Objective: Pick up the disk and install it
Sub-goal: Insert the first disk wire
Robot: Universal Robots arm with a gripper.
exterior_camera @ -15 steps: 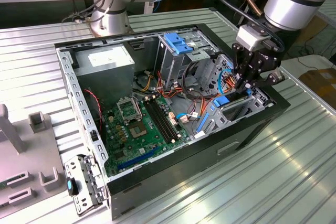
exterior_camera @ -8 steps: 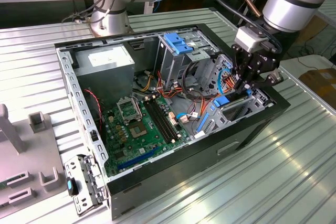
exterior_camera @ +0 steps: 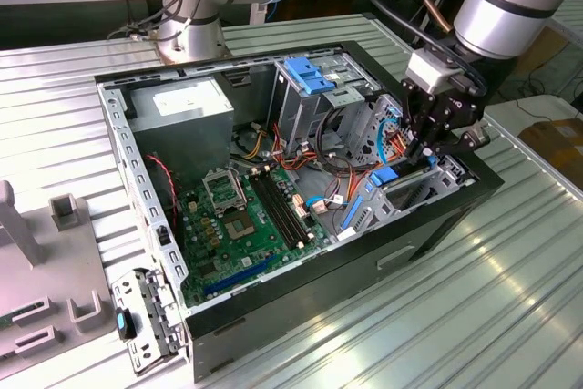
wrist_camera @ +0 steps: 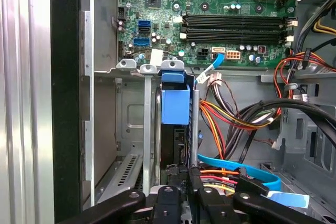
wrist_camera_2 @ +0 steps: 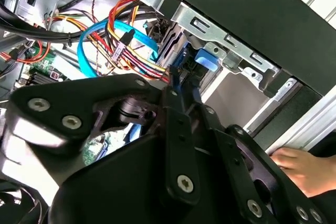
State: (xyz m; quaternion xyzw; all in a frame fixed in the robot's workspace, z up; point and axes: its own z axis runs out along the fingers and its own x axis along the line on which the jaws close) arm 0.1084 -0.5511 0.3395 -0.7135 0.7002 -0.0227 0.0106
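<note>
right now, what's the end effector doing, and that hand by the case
End effector: closed on the disk, which stands edge-on in the drive bay.
Person's hand: rests beside the case, empty.

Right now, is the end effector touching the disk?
Touching. In the first wrist view the disk stands edge-on, its near end pinched between the fingers of the end effector, with no gap.

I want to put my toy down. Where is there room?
Bare ribbed table in front of the computer case is free. Inside it is crowded: wires, green board, and the end effector at the drive slot.
</note>
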